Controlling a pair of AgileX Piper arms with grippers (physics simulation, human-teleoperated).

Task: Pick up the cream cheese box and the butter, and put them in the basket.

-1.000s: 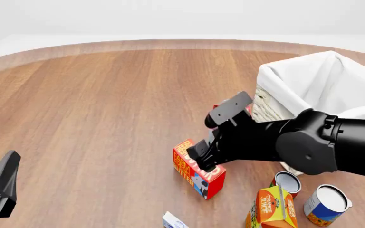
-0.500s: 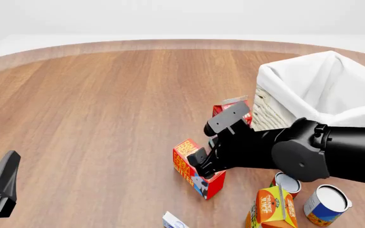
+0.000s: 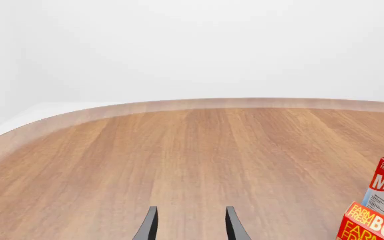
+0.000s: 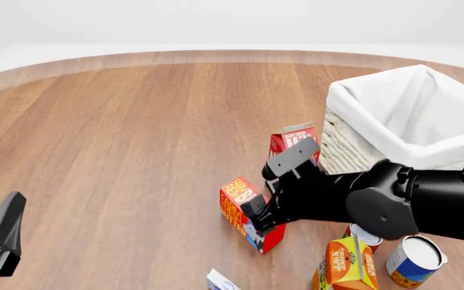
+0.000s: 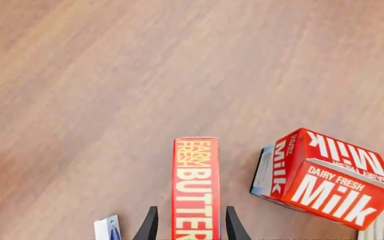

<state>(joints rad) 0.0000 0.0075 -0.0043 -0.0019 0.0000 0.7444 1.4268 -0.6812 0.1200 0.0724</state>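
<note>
The butter [image 5: 195, 187], a red-orange box with yellow lettering, lies flat on the table between the fingers of my right gripper [image 5: 190, 227], which is open and straddles its near end. From the front, the butter [image 4: 236, 205] sits mid-table, partly under the right gripper [image 4: 256, 219]. The cream cheese box [image 4: 220, 281], white with blue marks, peeks in at the near table edge and also shows beside one finger as the cream cheese box [image 5: 108, 230]. At the right stands the basket [image 4: 393, 121], cloth-lined. My left gripper [image 4: 2, 232] hangs open at the near left, nothing in it.
A red-white milk carton [image 4: 295, 140] stands between the butter and the basket, close to the right arm. Near right are an orange juice carton [image 4: 347, 263] and two cans [image 4: 414, 260]. The left gripper [image 3: 190, 227] faces bare wood tabletop.
My right gripper has come down and slightly nearer, closing over the butter, so more of the milk carton shows behind it. The left arm has not moved.
</note>
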